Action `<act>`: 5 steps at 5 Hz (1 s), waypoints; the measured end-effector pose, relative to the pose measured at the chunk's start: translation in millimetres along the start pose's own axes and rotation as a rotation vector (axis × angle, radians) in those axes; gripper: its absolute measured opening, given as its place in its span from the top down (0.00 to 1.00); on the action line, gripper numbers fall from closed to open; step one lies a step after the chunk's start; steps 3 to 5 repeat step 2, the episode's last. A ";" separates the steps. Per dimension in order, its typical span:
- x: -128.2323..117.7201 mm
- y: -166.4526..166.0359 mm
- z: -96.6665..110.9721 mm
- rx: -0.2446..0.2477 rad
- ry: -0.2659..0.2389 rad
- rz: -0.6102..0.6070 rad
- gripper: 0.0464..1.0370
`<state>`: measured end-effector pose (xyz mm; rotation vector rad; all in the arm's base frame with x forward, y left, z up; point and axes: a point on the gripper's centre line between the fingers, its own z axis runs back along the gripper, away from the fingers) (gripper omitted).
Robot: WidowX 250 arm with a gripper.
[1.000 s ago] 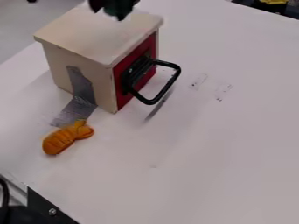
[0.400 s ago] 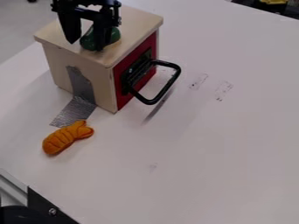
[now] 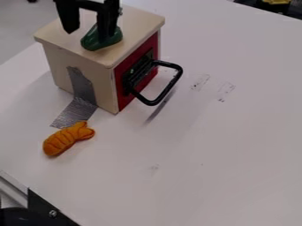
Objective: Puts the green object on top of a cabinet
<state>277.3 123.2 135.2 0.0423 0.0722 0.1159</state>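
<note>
Hanging down into the view from its top edge, upper L, the gripper [image 3: 88,36] is over the cabinet [image 3: 62,75] w/ its two fingers pointing down, nearly vert., tips lowest. Fingers are apart, w/ a wide gap btwn them, not clamped on anything; a black crosspiece joins them up near the view's top edge. Finger on the view's L side ends over the cabinet top, its tip beside the green obj [image 3: 110,39], apart from it in the view; the one on the R side comes down in front of the green obj, overlapping its mid part. Can't tell if that finger touches it. Green obj is on the cabinet top, near the front corner, smooth & rounded, w/ a narrower part rising btwn the fingers. Cabinet stands upright on the white table [image 3: 224,154], pale sides, red front w/ a black loop handle [image 3: 153,103] sticking out. Grey tape [image 3: 82,84] runs down its pale side & onto the table. Orange obj [image 3: 62,140], ridged, lies on the table near the tape's lower end, at the view's lower L.
</note>
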 end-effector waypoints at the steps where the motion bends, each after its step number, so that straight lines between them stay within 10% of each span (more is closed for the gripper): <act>1: 3.8 -8.9 41.8 0.013 -0.080 -0.080 0.04; 5: 2.9 -24.4 60.5 -0.004 -0.120 -0.175 0.04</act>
